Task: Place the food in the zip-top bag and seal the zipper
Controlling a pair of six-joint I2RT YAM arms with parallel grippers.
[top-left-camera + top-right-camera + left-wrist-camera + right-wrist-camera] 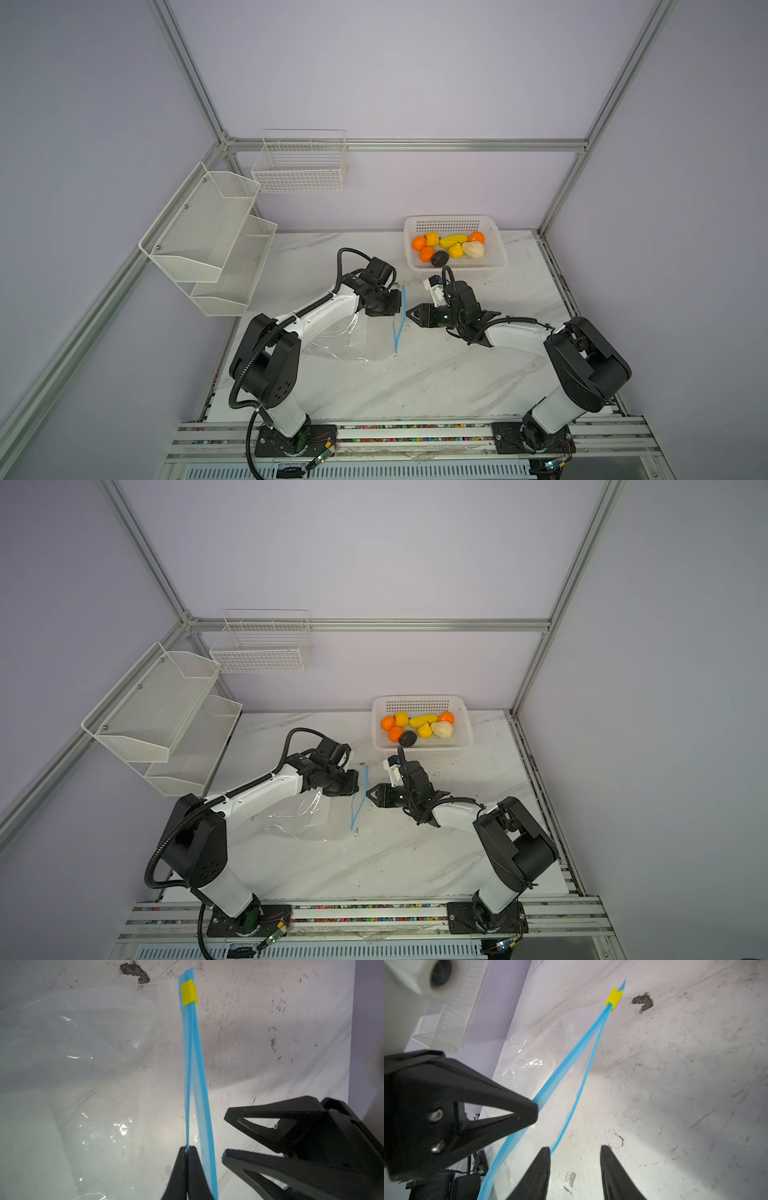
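Note:
The food (449,247) (419,727), orange, yellow, cream and dark pieces, lies in a white perforated basket (453,218) at the back right. The clear zip-top bag (340,340) (83,1084) lies flat mid-table, partly under the left arm. Its blue zipper (401,316) (194,1053) (571,1064) is split into two strips that meet at the yellow slider (188,994) (613,999) at the far end. My left gripper (188,1148) (397,305) is shut on one strip and holds it raised. My right gripper (575,1148) (411,313) stands open beside the other strip, nothing between its fingers.
White mesh shelves (208,241) hang on the left wall and a wire basket (299,166) on the back wall. A dark stain (642,1002) marks the marble top near the slider. The two grippers face each other closely across the zipper.

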